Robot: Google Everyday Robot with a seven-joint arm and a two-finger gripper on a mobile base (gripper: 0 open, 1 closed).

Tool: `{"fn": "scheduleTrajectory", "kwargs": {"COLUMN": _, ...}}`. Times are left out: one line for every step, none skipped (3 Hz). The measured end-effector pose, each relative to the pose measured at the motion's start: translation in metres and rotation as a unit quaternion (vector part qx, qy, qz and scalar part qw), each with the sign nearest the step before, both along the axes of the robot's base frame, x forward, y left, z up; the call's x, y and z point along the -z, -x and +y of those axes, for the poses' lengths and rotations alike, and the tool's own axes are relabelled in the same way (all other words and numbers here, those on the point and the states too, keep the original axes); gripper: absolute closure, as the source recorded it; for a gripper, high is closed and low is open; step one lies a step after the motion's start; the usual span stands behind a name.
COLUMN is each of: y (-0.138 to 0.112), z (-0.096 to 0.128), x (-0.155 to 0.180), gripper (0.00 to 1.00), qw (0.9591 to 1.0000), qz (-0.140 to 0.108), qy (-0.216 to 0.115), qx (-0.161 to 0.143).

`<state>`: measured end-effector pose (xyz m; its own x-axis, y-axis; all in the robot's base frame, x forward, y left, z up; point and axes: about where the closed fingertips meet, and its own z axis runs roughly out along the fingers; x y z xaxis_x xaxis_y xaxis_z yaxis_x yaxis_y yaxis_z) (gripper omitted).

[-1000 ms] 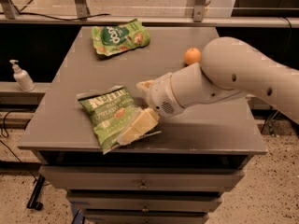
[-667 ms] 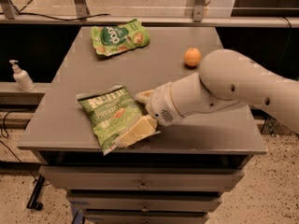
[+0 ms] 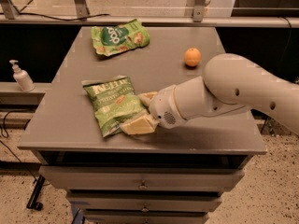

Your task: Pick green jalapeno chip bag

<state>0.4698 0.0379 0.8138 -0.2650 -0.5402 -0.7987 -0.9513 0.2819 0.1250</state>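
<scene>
The green jalapeno chip bag (image 3: pixel 113 105) is light green with white block lettering and lies on the grey table (image 3: pixel 70 139) at front left. My gripper (image 3: pixel 142 112) comes in from the right on a thick white arm (image 3: pixel 233 90). Its cream fingers (image 3: pixel 136 125) pinch the bag's right edge, one at the edge's middle and one at the lower right corner. The bag sits slightly raised at that side.
A second green bag with a dark round logo (image 3: pixel 120 37) lies at the table's back left. An orange (image 3: pixel 192 57) sits at back right, just beyond my arm. A soap dispenser (image 3: pixel 21 76) stands on a ledge to the left. Drawers run below the table front.
My arm has dropped lower and uncovered the orange. The fingers have drawn closer together on the bag's right edge, and the bag has shifted away from the table's front edge.
</scene>
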Motion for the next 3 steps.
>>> {"fn": "scheduleTrajectory", "kwargs": {"y": 0.0000, "z": -0.0001, "x": -0.0025, "gripper": 0.88, "qw": 1.0000, "qz": 0.000, "qy": 0.000, "qx": 0.000}}
{"fn": "scheduleTrajectory", "kwargs": {"y": 0.0000, "z": -0.0001, "x": -0.0034, "gripper": 1.00, "qw": 1.0000, "qz": 0.000, "qy": 0.000, "qx": 0.000}}
{"fn": "scheduleTrajectory", "kwargs": {"y": 0.0000, "z": -0.0001, "x": -0.0035, "gripper": 1.00, "qw": 1.0000, "qz": 0.000, "qy": 0.000, "qx": 0.000}}
